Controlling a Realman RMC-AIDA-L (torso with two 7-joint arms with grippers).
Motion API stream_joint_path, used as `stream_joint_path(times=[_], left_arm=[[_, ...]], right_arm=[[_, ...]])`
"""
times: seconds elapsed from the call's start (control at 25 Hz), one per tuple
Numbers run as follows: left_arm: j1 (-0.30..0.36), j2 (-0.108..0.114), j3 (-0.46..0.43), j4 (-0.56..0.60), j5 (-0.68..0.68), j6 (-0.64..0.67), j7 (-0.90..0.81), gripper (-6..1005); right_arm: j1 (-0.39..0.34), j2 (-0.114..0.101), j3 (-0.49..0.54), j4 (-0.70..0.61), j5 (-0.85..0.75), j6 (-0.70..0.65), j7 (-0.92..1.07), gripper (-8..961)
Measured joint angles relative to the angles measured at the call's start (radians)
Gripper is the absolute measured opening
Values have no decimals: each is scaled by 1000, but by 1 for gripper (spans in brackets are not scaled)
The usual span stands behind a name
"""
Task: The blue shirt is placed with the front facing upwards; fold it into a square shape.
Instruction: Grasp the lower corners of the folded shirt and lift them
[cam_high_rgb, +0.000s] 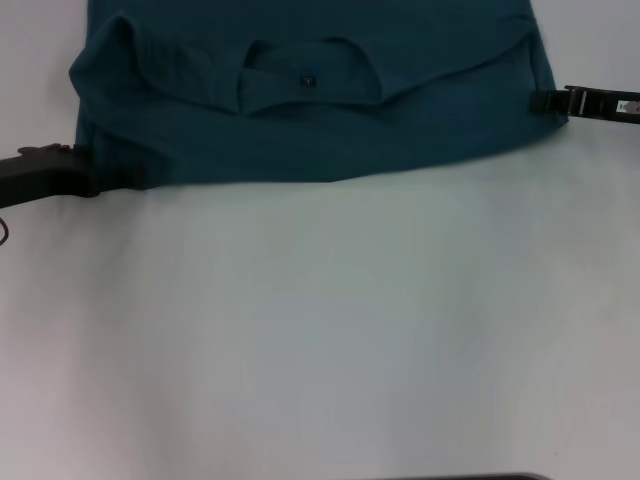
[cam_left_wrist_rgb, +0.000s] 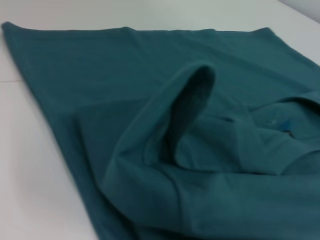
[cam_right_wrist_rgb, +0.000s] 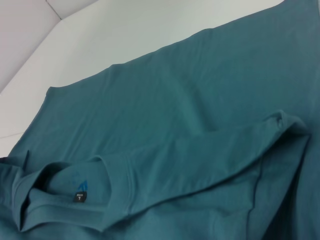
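Observation:
The blue shirt (cam_high_rgb: 320, 130) lies across the far part of the white table, its ribbed collar (cam_high_rgb: 310, 85) and small black neck label (cam_high_rgb: 308, 79) facing up. Both sleeves are turned in over the body. My left gripper (cam_high_rgb: 130, 178) sits at the shirt's near left corner, against the cloth. At the shirt's right edge is my right gripper (cam_high_rgb: 540, 101), touching the fabric. In the left wrist view the shirt (cam_left_wrist_rgb: 150, 100) shows a sleeve fold (cam_left_wrist_rgb: 192, 110) standing up in a loop. The right wrist view shows the shirt (cam_right_wrist_rgb: 200, 100), its neck label (cam_right_wrist_rgb: 80, 196) and a folded sleeve (cam_right_wrist_rgb: 280, 130).
The white table (cam_high_rgb: 320, 330) stretches from the shirt's near edge toward me. A thin dark edge (cam_high_rgb: 480, 477) shows at the very bottom of the head view. The table's far edge (cam_right_wrist_rgb: 60, 17) appears in the right wrist view.

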Motion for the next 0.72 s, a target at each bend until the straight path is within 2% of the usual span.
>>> stream_joint_path(times=[0.16,0.32,0.72], left_arm=[[-1,5,0,-8,0,47,0,886],[-2,0,0,-31,0,53,-1,885],[-1,-4,0,-27,21,-41,-1,881]], right_arm=[[0,0,0,0,0,0,0,20],[0,0,0,0,0,1,0,20],[0,2,1,0,0,1,0,20]])
